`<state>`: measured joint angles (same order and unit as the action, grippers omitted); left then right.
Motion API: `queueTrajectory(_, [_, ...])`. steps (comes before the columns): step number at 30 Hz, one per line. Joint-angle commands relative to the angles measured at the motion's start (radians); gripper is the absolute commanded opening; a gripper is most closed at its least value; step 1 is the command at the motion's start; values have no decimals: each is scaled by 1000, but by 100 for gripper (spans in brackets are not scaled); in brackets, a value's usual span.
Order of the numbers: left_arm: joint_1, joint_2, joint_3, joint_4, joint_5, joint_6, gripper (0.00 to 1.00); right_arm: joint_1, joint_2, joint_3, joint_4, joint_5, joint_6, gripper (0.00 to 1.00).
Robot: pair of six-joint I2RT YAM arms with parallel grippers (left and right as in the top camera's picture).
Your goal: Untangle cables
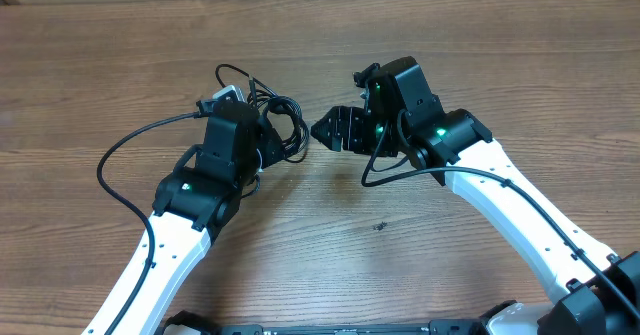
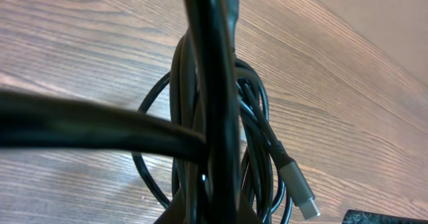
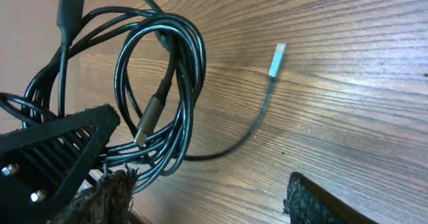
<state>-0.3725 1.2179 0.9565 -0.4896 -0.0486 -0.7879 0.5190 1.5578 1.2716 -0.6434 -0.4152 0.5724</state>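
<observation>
Cables (image 1: 285,123), thin glossy black strands coiled in loose loops, hang above the wood-grain tabletop (image 1: 120,55) just left of centre in the overhead view. The left gripper (image 1: 252,140), its arm reaching up from the lower left, has its jaws clenched on a strand. The right gripper (image 1: 327,128) points left at the bundle, its jaws released and wide apart; a flat silver plug (image 3: 277,58) lies beyond.

Cables (image 1: 290,125) hang coiled above the table (image 1: 480,35)
</observation>
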Motion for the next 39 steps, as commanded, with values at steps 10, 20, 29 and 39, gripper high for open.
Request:
queueTrajectory(10, [5, -2, 23, 127, 175, 21, 4, 3, -24, 22, 2, -5, -5, 45])
queueTrajectory(20, [5, -2, 22, 128, 280, 49, 4, 3, -24, 22, 2, -5, -5, 36])
queueTrajectory(29, [5, -2, 23, 127, 372, 97, 4, 3, -24, 22, 2, -5, -5, 13])
queueTrajectory(39, [5, -2, 22, 106, 270, 96, 4, 3, -24, 22, -32, -5, -5, 4])
